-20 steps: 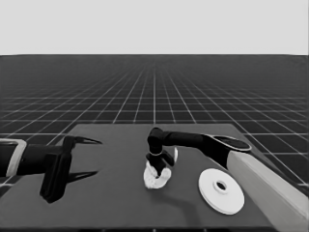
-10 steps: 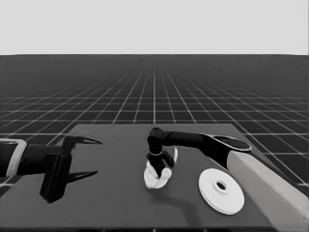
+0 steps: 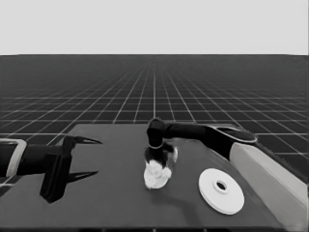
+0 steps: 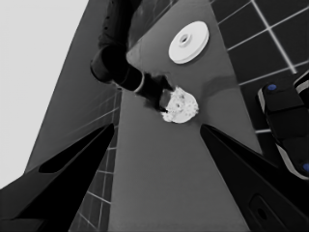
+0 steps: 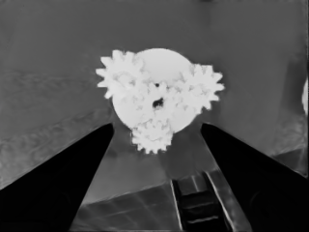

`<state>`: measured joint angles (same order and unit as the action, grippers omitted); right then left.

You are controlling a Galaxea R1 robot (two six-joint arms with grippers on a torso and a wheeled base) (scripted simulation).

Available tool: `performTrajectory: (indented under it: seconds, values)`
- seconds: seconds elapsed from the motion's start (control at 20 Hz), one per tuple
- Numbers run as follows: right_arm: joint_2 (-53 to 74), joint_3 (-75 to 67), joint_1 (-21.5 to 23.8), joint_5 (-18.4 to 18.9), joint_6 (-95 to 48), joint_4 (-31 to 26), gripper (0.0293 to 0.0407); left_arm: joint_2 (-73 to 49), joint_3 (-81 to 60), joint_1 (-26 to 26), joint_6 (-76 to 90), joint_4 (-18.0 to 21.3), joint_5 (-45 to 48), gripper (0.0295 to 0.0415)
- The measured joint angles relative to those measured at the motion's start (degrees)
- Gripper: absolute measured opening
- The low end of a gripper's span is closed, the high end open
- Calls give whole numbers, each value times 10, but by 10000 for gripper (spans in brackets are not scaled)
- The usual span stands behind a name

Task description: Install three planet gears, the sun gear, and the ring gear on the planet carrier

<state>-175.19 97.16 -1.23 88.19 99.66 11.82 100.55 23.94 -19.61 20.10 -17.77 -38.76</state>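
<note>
At the middle of the dark table (image 3: 111, 203) lies the smaller white round part with a dark central hole (image 5: 161, 65), the planet carrier, with small white toothed gears (image 5: 153, 136) seated on its face. In the right wrist view three of these planet gears stand around the rim, their teeth reaching past the disc's edge, and a fourth gear sits at the centre around the dark hole, meshed among them.

The right gripper (image 3: 159, 159) hangs directly over this stack, its black arm reaching in from the right side of the scene. Its two pointed fingers (image 5: 63, 193) are spread wide and hold nothing: the stack lies in the gap between them, apart from both, just beyond the tips.

The larger white flat round part with a small central hole (image 3: 221, 190), the ring gear, lies flat on the table to the right of the stack and nearer the front edge, well apart from the gripper and beside the right arm's pale grey section.

The left gripper (image 3: 89, 157) waits over the table's left end, its fingers (image 4: 72, 174) wide apart and empty, well away from the stack.
</note>
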Motion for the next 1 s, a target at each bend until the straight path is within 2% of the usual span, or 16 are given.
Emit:
performTrajectory:
  seconds: [0.05,0.15,0.4,0.45,0.5,0.55,0.65,0.9,0.95,1.0]
  values:
    - [1,-5,13,1,-85,-10,388,0,0,0,0,0,0,385]
    - [2,-8,24,1,-165,-20,385,0,0,0,0,0,0,385]
    - [3,-9,29,1,-205,-26,385,0,0,0,0,0,0,385]
    - [161,-269,-43,-84,-445,99,405,0,0,0,0,0,0,385]
    - [401,-466,-110,-134,-598,174,395,0,0,0,0,0,0,385]
    - [549,-582,-147,-163,-687,218,389,0,0,0,0,0,0,385]
    - [680,-692,-177,-191,-771,259,385,0,0,0,0,0,0,385]
    - [740,-746,-190,-205,-812,280,385,0,0,0,0,0,0,385]
    - [683,-658,-48,-125,-603,114,396,0,0,0,0,0,0,385]
    - [633,-566,8,-81,-496,38,393,0,0,0,0,0,0,385]
